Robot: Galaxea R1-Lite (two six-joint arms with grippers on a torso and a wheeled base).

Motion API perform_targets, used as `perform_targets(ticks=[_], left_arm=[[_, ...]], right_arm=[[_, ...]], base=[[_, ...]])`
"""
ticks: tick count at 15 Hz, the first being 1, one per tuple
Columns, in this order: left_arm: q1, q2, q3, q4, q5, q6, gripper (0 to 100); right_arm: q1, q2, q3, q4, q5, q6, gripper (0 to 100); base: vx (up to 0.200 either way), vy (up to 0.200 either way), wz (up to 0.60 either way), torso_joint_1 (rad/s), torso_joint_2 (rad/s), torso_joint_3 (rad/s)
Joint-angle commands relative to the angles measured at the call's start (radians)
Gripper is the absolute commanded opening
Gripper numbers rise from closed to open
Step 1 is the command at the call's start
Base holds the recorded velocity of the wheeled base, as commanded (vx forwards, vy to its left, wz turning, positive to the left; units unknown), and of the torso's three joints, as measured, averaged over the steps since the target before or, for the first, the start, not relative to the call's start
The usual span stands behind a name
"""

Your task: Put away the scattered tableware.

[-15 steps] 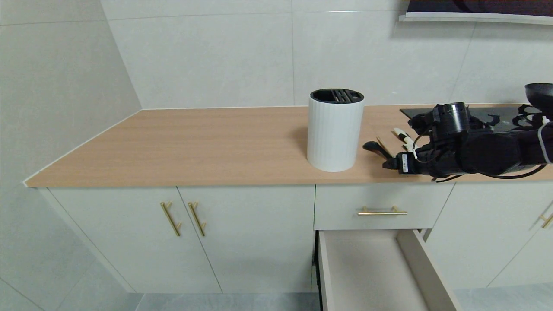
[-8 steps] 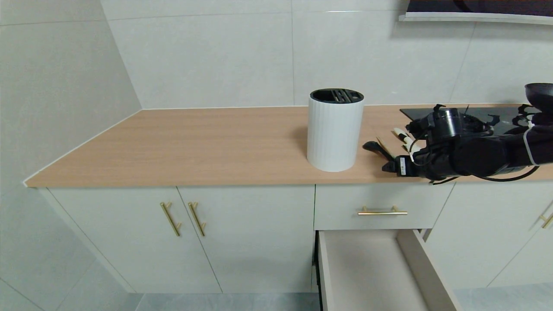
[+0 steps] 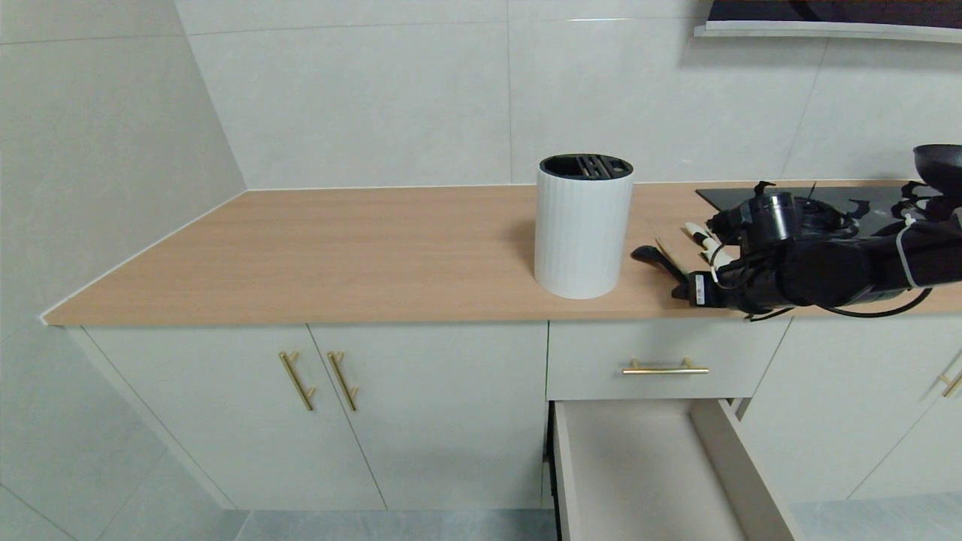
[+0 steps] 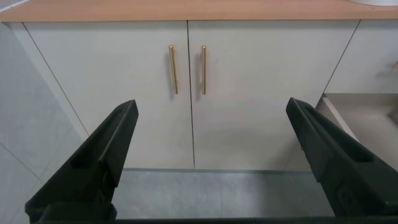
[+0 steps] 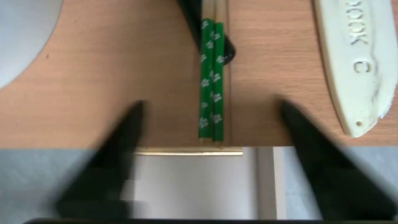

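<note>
Toward the right end of the table [image 3: 338,248], just right of the white holder [image 3: 582,229]: chopsticks [image 5: 211,81], side by side, green-printed ends at the table's front edge, far part lying across a black utensil [image 3: 648,255]. Beside them but apart, a white utensil [image 5: 354,68], also flat on the wood. Behind these, a dark cooktop [image 3: 864,199].

Right tool [image 5: 208,115] low over the front edge, spread wide, one of its fingers [image 5: 121,155] on either side of the chopsticks and neither touching them. Nothing held. Cannot tell whether the tips meet the wood.

Left tool [image 4: 211,124] down below table height, likewise spread wide and holding nothing, facing the cupboard doors [image 4: 186,93] with their two gold handles.

Under the right tool, a shut drawer with a gold handle [image 3: 665,368]; below that, a second drawer [image 3: 631,466] pulled out.
</note>
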Motion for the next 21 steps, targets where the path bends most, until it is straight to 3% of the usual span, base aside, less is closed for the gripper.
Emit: perform_targets(ticks=[1, 9, 15, 19, 21], left_arm=[[0.001, 0.001, 0.0, 0.0, 0.001, -0.001, 100], [0.001, 0.001, 0.0, 0.0, 0.001, -0.001, 100], [0.001, 0.001, 0.0, 0.0, 0.001, -0.001, 100], [0.001, 0.001, 0.0, 0.0, 0.001, -0.001, 100], [0.001, 0.001, 0.0, 0.0, 0.001, -0.001, 100]], right_arm=[[-0.002, 0.001, -0.004, 0.0, 0.0, 0.003, 0], [0.0, -0.053, 0.012, 0.006, -0.017, 0.006, 0], [0.024, -0.501, 0.318, 0.041, 0.011, 0.04, 0], [0.04, -0.673, 0.366, 0.245, 0.106, 0.039, 0], [0.04, -0.759, 0.36, 0.402, 0.285, 0.026, 0]], base=[[0.0, 0.0, 0.0, 0.0, 0.0, 0.0], [0.0, 0.0, 0.0, 0.0, 0.0, 0.0], [0.0, 0.0, 0.0, 0.0, 0.0, 0.0], [0.0, 0.0, 0.0, 0.0, 0.0, 0.0], [0.0, 0.0, 0.0, 0.0, 0.0, 0.0]])
